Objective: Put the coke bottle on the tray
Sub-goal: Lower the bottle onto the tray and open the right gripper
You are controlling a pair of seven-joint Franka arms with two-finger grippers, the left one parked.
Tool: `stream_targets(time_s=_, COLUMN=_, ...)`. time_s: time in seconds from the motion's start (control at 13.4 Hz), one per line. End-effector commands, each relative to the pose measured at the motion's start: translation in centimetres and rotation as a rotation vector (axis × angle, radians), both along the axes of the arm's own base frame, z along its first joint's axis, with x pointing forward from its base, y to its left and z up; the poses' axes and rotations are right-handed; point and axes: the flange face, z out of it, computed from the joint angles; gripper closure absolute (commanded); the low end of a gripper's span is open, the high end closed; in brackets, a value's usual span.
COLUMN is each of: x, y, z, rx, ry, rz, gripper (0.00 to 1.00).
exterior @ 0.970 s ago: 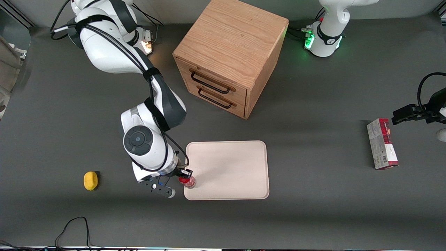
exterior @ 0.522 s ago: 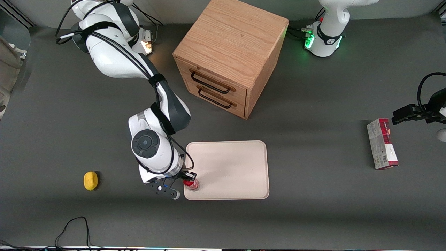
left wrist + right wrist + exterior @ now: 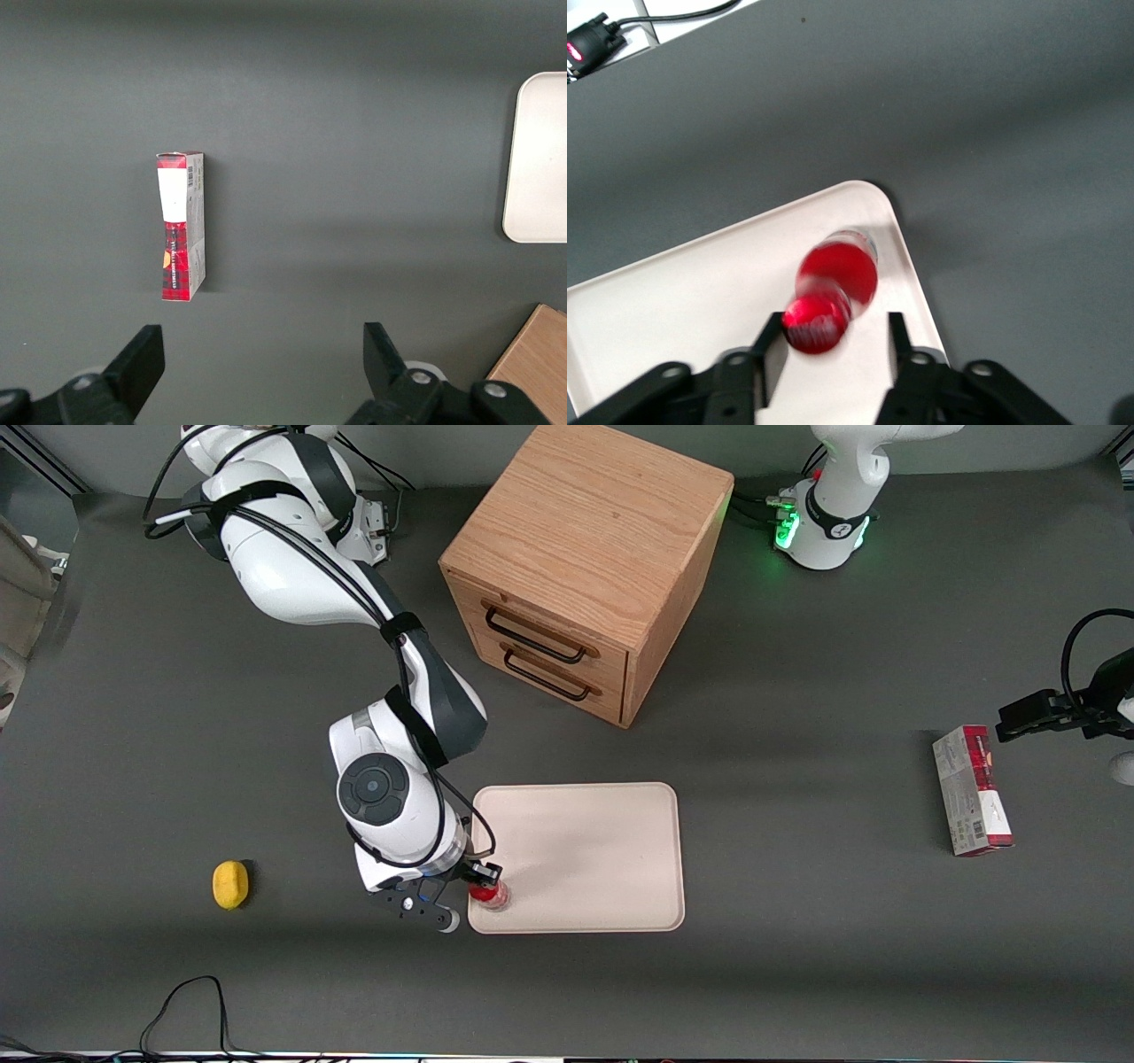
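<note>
Wooden drawer cabinet (image 3: 585, 567) sits well away from the gripper, farther from the front camera. Tray (image 3: 602, 850) lies directly under the gripper (image 3: 481, 879), which hangs over the tray's corner nearest the working arm's end and the front camera. Carton box (image 3: 972, 790) is well off toward the parked arm's end. Lemon (image 3: 230, 885) is on the table toward the working arm's end. Coke bottle (image 3: 833, 292) is between the fingers (image 3: 772, 354), tilted, base over the tray; fingers are spread slightly wider than the bottle, contact unclear.

Robot lab: Franka arm (image 3: 292, 576), matted table (image 3: 177, 735)
</note>
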Motion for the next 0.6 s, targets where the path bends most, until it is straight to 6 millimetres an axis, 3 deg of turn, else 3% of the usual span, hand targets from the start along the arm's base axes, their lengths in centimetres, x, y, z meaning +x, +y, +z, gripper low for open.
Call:
stream_targets(time_s=0.0, x=0.1, y=0.3, z=0.7, rx=-0.018, ry=-0.019, rz=-0.025, gripper=0.0)
stream_targets(time_s=0.37, x=-0.2, y=-1.4, z=1.9, rx=-0.061, ry=0.036, rz=-0.03, gripper=0.0)
stream_targets(time_s=0.52, x=-0.3, y=-4.1, z=6.2, rx=-0.069, ry=0.048, rz=0.028, gripper=0.0)
